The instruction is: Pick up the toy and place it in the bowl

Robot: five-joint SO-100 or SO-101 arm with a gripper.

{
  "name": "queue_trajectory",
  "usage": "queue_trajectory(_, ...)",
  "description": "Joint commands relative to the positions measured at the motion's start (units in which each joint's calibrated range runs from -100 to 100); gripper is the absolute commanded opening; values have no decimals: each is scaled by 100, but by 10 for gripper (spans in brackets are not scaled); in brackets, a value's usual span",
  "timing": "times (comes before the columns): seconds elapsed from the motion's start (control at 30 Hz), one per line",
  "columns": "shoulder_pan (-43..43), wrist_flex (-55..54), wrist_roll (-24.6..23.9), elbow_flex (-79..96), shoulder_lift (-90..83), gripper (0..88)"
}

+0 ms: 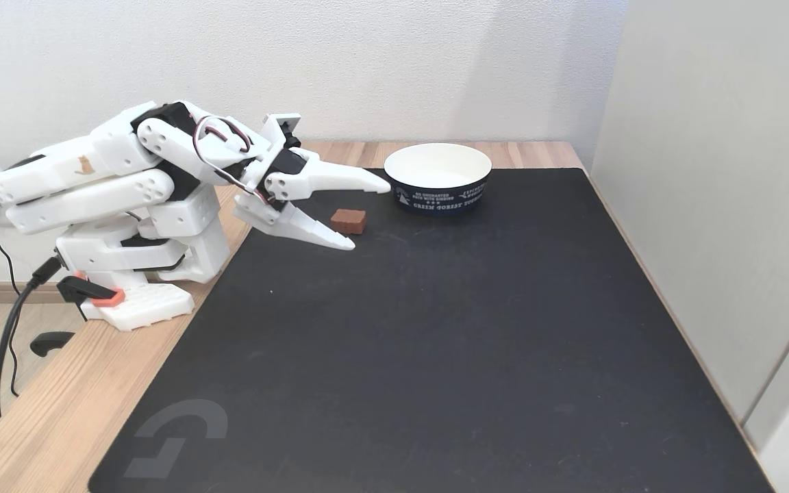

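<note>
The toy (348, 220) is a small reddish-brown block lying on the black mat (435, 329) near its far left corner. My white gripper (370, 215) is open, held clear above the mat, with the toy lower down on the mat, not between the fingers. Neither finger touches it. The bowl (438, 177), white inside and navy outside with white lettering, stands upright on the mat just right of the upper fingertip and holds nothing.
The arm's white base (135, 274) is clamped to the wooden table (45, 424) at the left, with black cables (7, 342) hanging off that edge. A white wall panel (723, 205) runs along the mat's right side.
</note>
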Motion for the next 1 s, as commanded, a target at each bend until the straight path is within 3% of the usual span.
queue_trajectory(0.0, -25, 29, -51, 78, -83, 380)
queue_trajectory(0.13, -34, 29, -61, 60, -83, 380)
queue_trajectory(0.33, -293, 333, -724, -139, -8, 379)
queue_trajectory(0.47, -569, 342, -797, -742, 584, 379)
queue_trajectory(0.63, -1138, 435, -1147, -2500, 2710, 379)
queue_trajectory(0.8, -2175, 1282, -1684, -4979, 5452, 379)
queue_trajectory(0.97, -3062, 1544, -2180, -6222, 7061, 378)
